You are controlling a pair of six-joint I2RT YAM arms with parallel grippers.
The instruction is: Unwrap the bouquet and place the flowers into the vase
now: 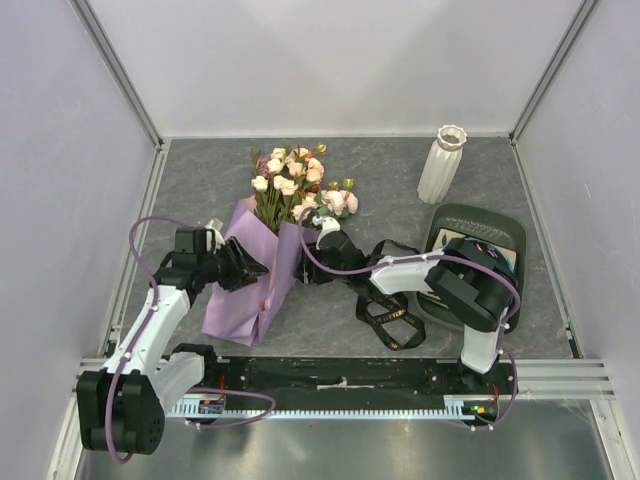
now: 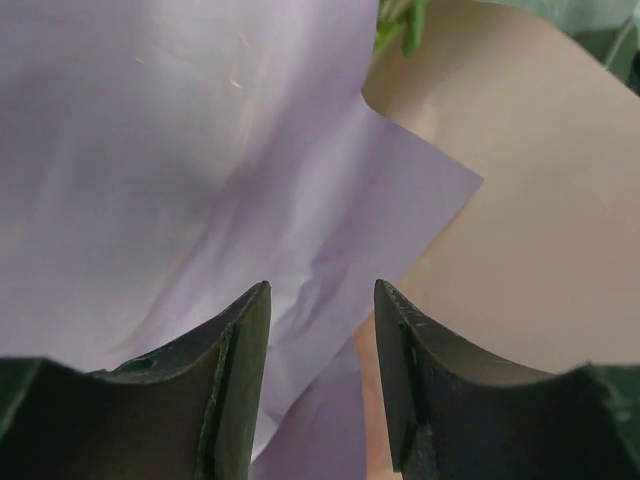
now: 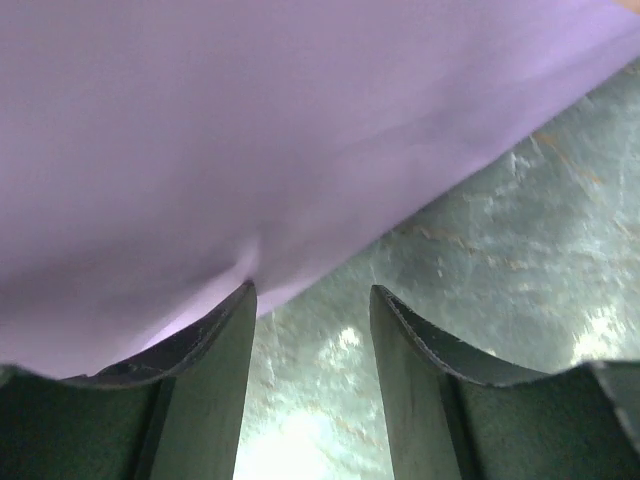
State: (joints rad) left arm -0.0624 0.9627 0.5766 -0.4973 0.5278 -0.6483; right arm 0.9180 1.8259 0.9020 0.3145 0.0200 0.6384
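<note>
Top view: bouquet (image 1: 252,295) lies on the desk (image 1: 195,190) left of centre, with the narrow end of its lilac paper (image 1: 240,310) toward the near edge. The flowers (image 1: 290,180) stick out of the wide end toward the back wall, pink, cream and peach. Left pincer (image 1: 262,268) comes in from the left at the cone's middle, tips against the paper. How far apart the jaws are can't be told from up here. The left arm rises from its base at the bottom left, elbow bent, forearm pointing right. Right pincer (image 1: 304,266) meets the cone's right edge from the other side. The right arm goes up from its base at the bottom right, elbow over a dark tray (image 1: 470,218), forearm running left and low. A black ribbon (image 1: 390,320) lies loose on the desk just right of the bouquet, under that forearm. The white ribbed vase (image 1: 441,165) stands upright at the far right, well apart from the bouquet. Left wrist view: the two dark fingers (image 2: 240,380) stand apart with a clear gap. A lilac paper flap runs down into that gap, not pinched. The pink inner side of the wrap is on the right, and a bit of green stem (image 2: 405,25) shows at the top. Right wrist view: the fingers are apart here too, with grey desk showing between them. The lilac sheet fills the upper frame, and its lower edge touches the tip of the left finger (image 3: 205,390). The other finger is clear of it, so nothing is clamped.
</note>
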